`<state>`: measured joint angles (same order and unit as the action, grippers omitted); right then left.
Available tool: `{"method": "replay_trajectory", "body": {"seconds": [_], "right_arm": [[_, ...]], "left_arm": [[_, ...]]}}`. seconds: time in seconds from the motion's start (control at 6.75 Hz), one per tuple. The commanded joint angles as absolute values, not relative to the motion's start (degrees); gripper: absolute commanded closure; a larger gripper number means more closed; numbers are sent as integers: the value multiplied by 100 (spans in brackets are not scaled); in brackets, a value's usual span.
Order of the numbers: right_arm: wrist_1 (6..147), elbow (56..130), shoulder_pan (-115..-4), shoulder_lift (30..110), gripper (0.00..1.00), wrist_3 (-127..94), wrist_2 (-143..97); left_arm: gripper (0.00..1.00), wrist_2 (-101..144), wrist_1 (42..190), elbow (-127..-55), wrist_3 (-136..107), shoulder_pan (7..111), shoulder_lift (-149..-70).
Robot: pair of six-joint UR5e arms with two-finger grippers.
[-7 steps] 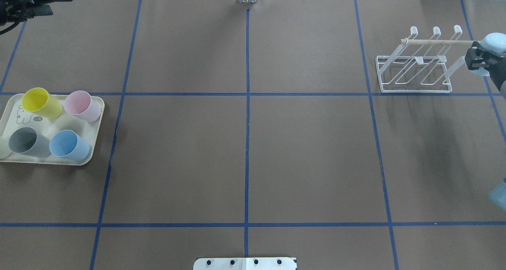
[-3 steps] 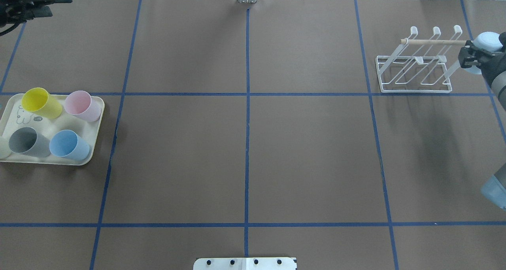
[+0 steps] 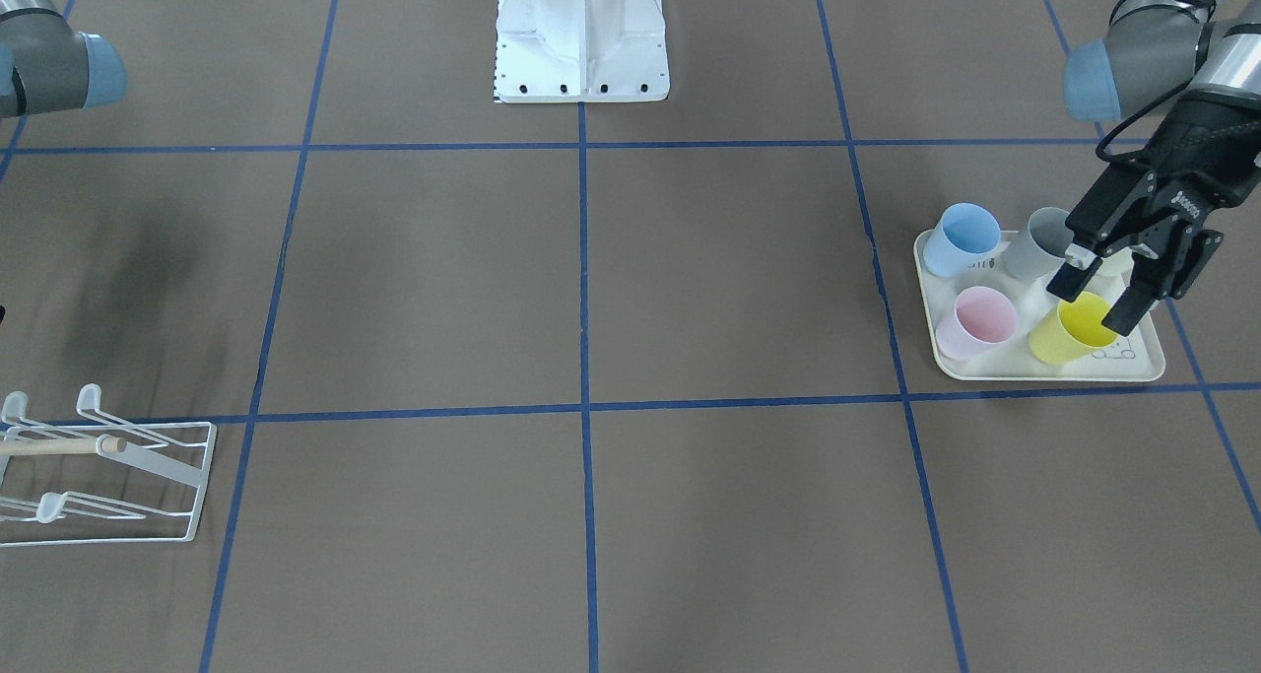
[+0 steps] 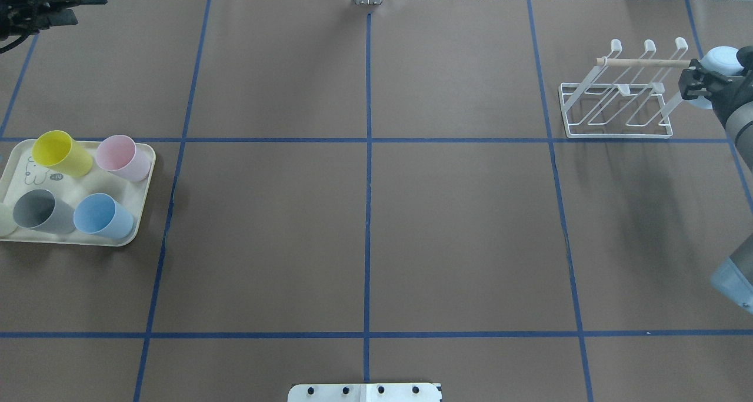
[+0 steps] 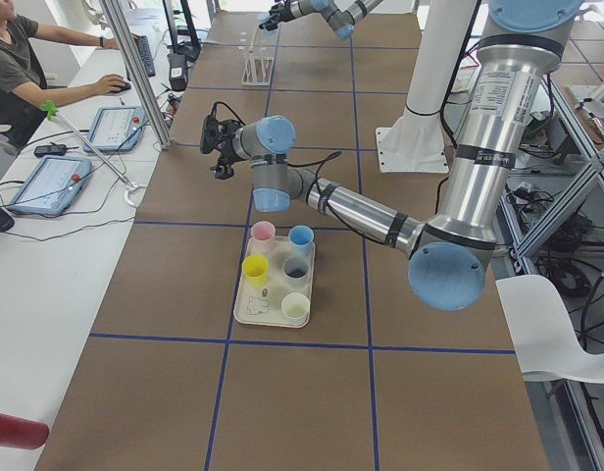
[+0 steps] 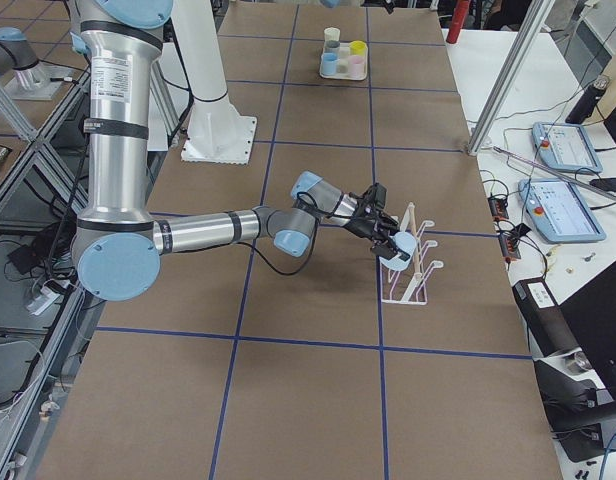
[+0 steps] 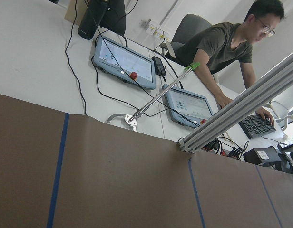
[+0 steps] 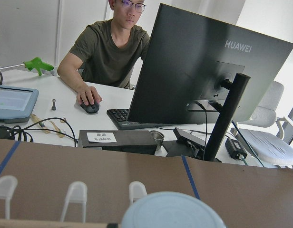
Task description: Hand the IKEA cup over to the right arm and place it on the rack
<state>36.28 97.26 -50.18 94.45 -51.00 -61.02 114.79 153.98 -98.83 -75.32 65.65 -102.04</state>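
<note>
A pale blue IKEA cup (image 8: 172,211) sits in my right gripper (image 6: 386,238), which is shut on it. The cup (image 6: 399,248) hangs just off the robot-right end of the white wire rack (image 4: 617,132), level with its wooden rod (image 4: 641,62). Three prong tips (image 8: 76,192) show to the left of the cup in the right wrist view. High over the far left corner of the table, my left gripper (image 3: 1098,294) is open and holds nothing. The left wrist view shows only table, desks and a seated person.
A cream tray (image 4: 88,239) at the left holds yellow (image 4: 59,152), pink (image 4: 120,156), grey (image 4: 38,211) and blue (image 4: 101,215) cups. Beyond the far edge are desks with tablets (image 5: 49,182), a monitor (image 8: 208,71) and a seated person (image 5: 13,69).
My right gripper has carried the pale blue cup to the left, closer to the end of the rack. The left arm has barely moved.
</note>
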Motion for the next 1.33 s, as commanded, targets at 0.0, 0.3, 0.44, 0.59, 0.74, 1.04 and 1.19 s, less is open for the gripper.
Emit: {"method": "replay_trajectory", "body": {"seconds": [0.0, 0.3, 0.44, 0.59, 0.74, 1.04, 1.19], "right_arm": [[3595, 9624, -5019, 9439, 100, -5106, -6091], [3604, 9545, -5019, 9422, 100, -5106, -6021], [3595, 9501, -5019, 9422, 100, -5115, -6021], [3595, 9501, -5019, 9422, 100, -5115, -6021], [3595, 9510, -5019, 9413, 100, -5115, -6029], [3586, 9492, -5019, 9378, 1, -5115, -6029], [3525, 9492, -5019, 9378, 0, -5107, -6029]], "left_arm": [[0, 11470, 15398, -9905, -7541, 6565, -10195], [0, 11479, 15399, -9914, -7541, 6565, -10195], [0, 11470, 15398, -9914, -7541, 6565, -10195], [0, 11478, 15407, -9923, -7541, 6565, -10195], [0, 11470, 15399, -9923, -7532, 6565, -10195], [0, 11479, 15398, -9923, -7541, 6565, -10195], [0, 11479, 15398, -9914, -7541, 6565, -10195]]}}
